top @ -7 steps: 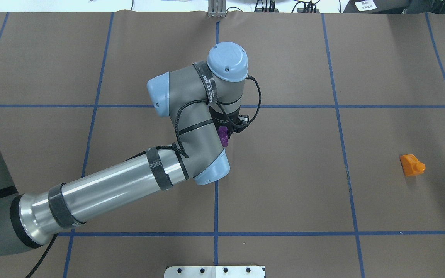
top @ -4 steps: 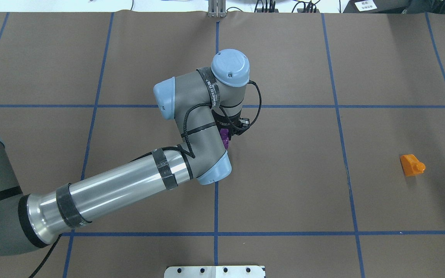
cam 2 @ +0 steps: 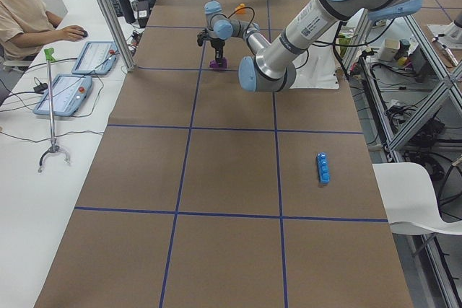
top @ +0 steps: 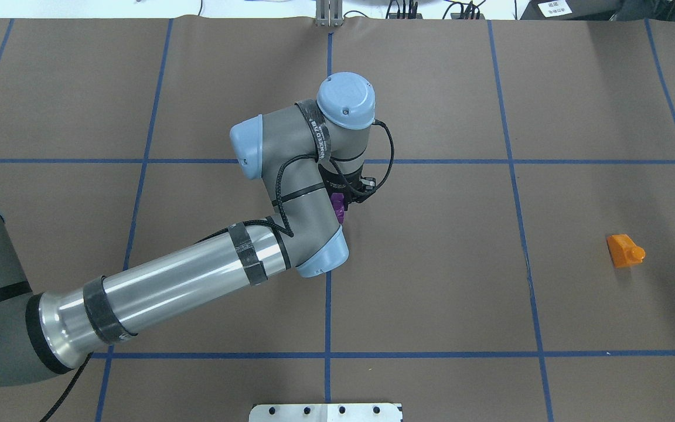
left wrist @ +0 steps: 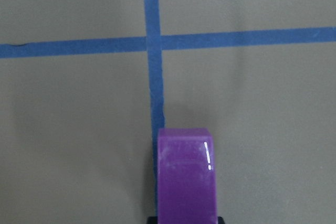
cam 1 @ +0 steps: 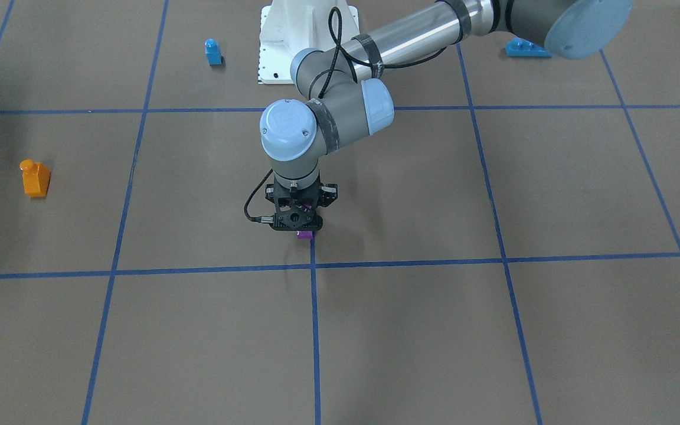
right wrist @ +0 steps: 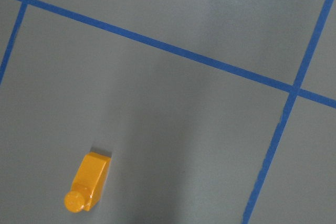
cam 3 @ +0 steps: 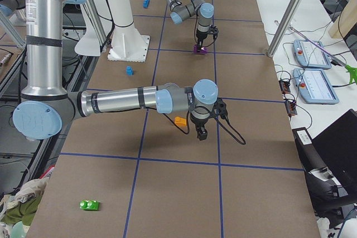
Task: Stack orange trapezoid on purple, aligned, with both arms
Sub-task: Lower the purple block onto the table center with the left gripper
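The purple (top: 338, 208) sits pinched in the left tool (cam 1: 304, 230), fingers closed on it, low over the blue line crossing mid-bench (top: 431, 281); contact with the bench unclear. The orange trapezoid (top: 625, 251) lies alone far to the robot's right, unmoved over the last second. The left arm (top: 185, 287) has eased its wrist slightly back since the last look; forearm reaches diagonally in, wrist upright, tool pointing down. The right arm (cam 3: 122, 101) stretches low, the right tool (cam 3: 201, 134) hanging just beside the orange trapezoid, its opening impossible to tell
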Controlling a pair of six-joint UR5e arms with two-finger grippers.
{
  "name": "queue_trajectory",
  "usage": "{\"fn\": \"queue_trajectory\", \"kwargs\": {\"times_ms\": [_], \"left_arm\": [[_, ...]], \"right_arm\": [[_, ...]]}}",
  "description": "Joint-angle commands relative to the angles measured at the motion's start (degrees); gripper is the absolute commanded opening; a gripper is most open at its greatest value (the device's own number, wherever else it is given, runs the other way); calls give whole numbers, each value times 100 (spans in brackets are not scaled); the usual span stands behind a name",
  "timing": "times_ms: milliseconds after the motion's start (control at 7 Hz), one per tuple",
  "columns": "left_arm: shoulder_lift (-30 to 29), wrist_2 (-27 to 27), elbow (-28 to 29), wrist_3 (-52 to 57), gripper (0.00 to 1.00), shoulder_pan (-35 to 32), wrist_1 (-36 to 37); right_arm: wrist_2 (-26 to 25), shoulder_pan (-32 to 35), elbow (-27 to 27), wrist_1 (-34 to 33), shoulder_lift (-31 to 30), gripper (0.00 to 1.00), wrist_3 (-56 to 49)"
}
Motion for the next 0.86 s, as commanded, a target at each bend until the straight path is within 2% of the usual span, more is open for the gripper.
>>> {"fn": "queue_trajectory", "kwargs": {"times_ms": [0,714], "left_arm": [[9,0,9,71,0,-31,-6],[70,-44,0,53,0,-22,-6]], "right_arm": [[0,-13,0,7,0,100,0],[0,-56,0,-2,0,100,0]]}}
